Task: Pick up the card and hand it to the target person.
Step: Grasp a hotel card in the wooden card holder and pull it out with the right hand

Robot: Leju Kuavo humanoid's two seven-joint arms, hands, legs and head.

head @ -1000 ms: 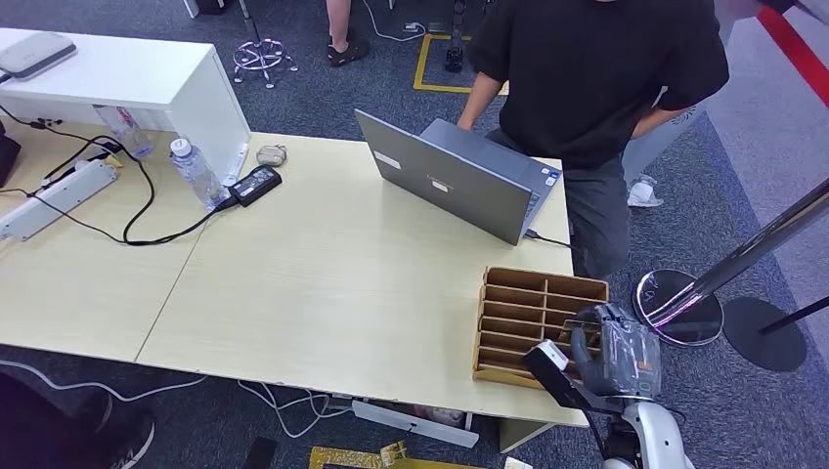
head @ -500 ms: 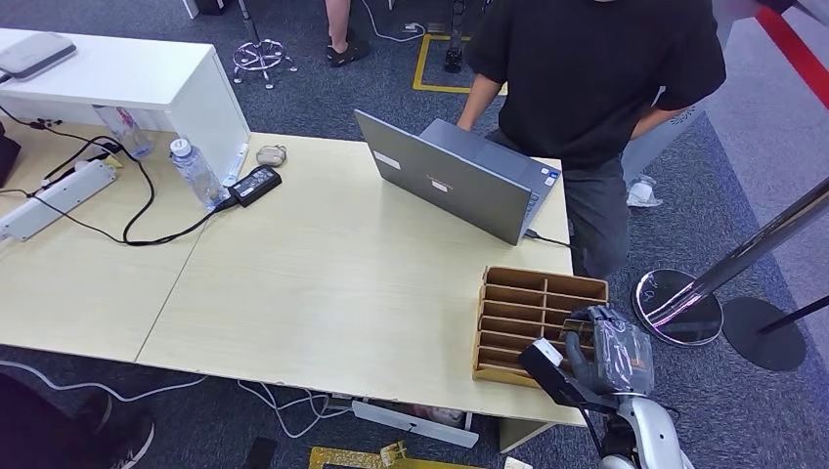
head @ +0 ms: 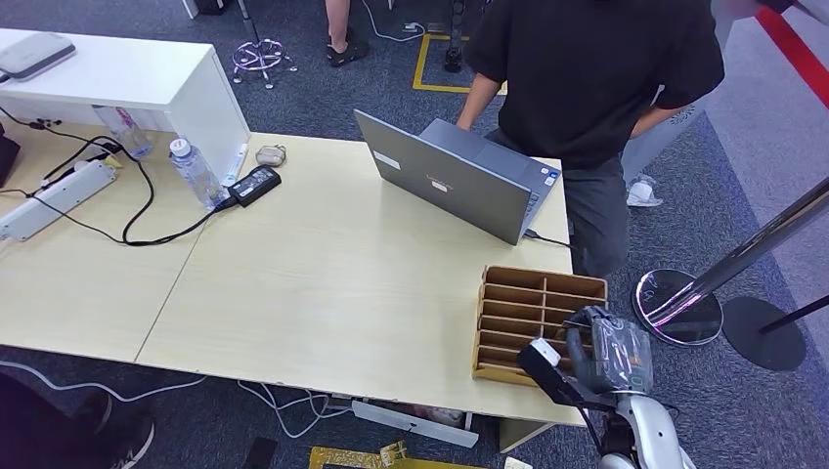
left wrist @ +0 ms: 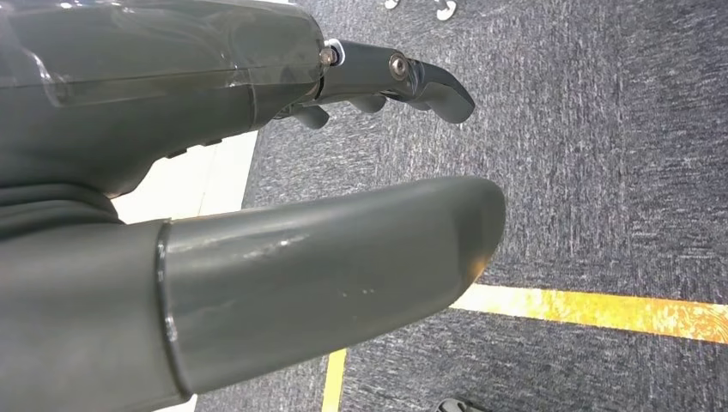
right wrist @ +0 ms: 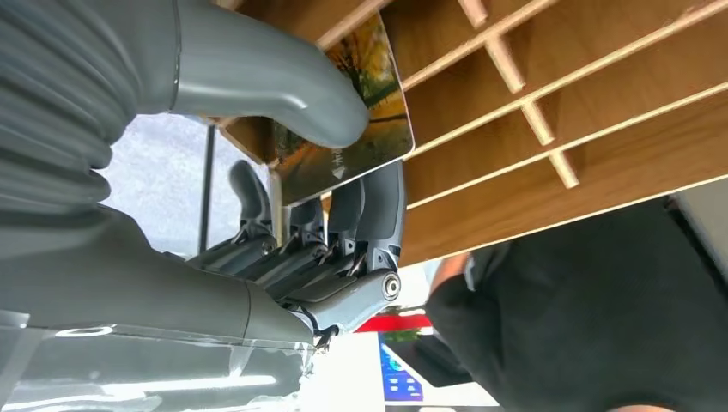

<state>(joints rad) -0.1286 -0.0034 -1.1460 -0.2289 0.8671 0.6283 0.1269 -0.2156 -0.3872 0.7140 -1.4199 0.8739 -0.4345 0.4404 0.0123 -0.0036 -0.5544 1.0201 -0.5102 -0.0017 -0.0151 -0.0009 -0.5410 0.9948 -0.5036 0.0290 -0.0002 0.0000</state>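
- Head view: The right robot hand [head: 604,352] reaches into the near right corner of a wooden slotted rack [head: 533,315] standing at the right end of the pale counter [head: 323,283]. A person in a black shirt [head: 596,78] stands at the far side beside an open grey laptop [head: 455,178]. Farther left on the counter lie a water bottle [head: 194,172], a black power adapter [head: 254,184] and a white power strip [head: 54,198] trailing black cable. A chrome stanchion base [head: 677,306] sits on the carpet to the right.
- Right wrist view: The card [right wrist: 354,120], printed in orange and green tones, is pinched between the thick grey thumb [right wrist: 283,81] on one face and the darker fingers [right wrist: 378,215] on the other. It stands against the rack's wooden dividers, one corner reaching over a slot; whether it touches the wood cannot be told. The black-shirted person fills the background.
- Left wrist view: The left robot hand [left wrist: 257,189] hangs above dark carpet crossed by a yellow floor line [left wrist: 601,311], thumb and fingers apart and holding nothing.
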